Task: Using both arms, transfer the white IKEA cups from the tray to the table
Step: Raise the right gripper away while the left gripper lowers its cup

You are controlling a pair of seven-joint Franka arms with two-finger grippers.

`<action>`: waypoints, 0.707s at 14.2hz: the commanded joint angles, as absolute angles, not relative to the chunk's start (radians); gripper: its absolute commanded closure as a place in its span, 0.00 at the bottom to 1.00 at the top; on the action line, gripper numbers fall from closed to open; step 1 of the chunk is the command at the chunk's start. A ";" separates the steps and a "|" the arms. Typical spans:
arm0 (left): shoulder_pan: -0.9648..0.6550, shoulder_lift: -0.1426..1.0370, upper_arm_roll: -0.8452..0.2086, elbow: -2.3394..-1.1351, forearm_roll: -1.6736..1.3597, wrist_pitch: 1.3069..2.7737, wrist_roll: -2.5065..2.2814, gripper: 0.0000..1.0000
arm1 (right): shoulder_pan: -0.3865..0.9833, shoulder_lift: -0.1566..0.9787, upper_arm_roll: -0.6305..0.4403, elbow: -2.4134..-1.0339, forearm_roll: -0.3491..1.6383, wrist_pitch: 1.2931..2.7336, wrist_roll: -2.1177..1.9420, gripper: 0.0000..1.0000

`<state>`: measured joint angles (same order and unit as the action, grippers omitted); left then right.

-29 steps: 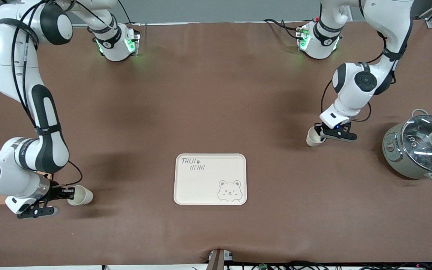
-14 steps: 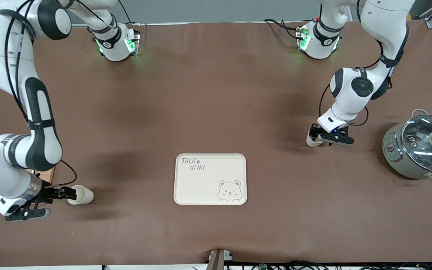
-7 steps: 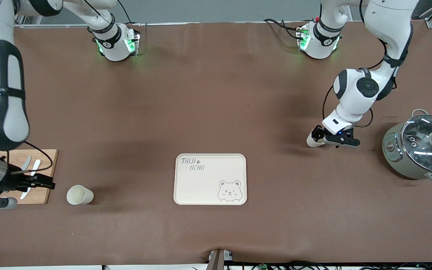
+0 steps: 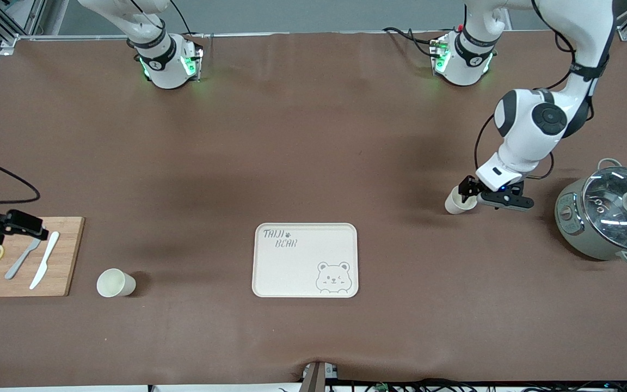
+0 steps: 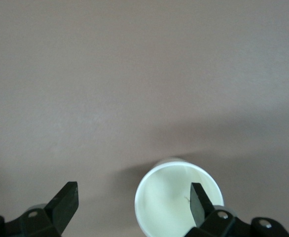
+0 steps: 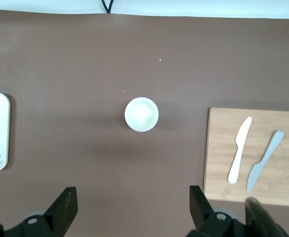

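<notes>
Two white IKEA cups (image 4: 116, 283) (image 4: 456, 203) now stand on the surface (image 4: 302, 147), and the tray (image 4: 305, 260) holds nothing. My right end effector (image 4: 6, 228) has released its cup and lifted over the cutting board (image 4: 63, 256); my left end effector (image 4: 482, 194), fingers spread, has lifted above its cup's rim. Both transfers look done.

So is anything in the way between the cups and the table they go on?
No. Both cups already stand on the table, off the tray. The left gripper is open by one; the right gripper is open above the cutting board.
</notes>
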<state>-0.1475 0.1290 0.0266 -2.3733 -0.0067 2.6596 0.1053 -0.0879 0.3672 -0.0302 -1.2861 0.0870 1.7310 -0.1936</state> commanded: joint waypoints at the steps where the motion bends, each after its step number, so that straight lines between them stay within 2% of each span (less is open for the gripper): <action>1: -0.137 0.060 0.012 -2.240 -0.038 2.400 0.117 0.00 | -0.115 0.276 -0.015 -1.348 0.072 1.683 -0.176 0.00; 2: -0.141 0.064 0.012 -2.162 -0.038 2.296 0.086 0.00 | -0.118 0.252 -0.017 -1.364 0.071 1.678 -0.178 0.00; 4: -0.150 0.095 0.006 -2.030 -0.038 2.180 0.013 0.00 | -0.126 0.181 -0.017 -1.437 0.071 1.686 -0.176 0.00; 7: -0.156 0.147 -0.057 -1.884 -0.029 2.163 -0.074 0.00 | -0.127 0.086 -0.017 -1.543 0.069 1.700 -0.161 0.00; 10: -0.173 0.164 -0.086 -1.792 0.004 2.115 -0.075 0.00 | -0.126 0.061 -0.015 -1.575 0.069 1.681 -0.156 0.00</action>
<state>-0.1651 0.1298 -0.0743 -1.8794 -0.0107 2.1587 -0.0674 -0.1135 0.1087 -0.0314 -1.5097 0.0829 1.6735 -0.1781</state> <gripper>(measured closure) 0.000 0.000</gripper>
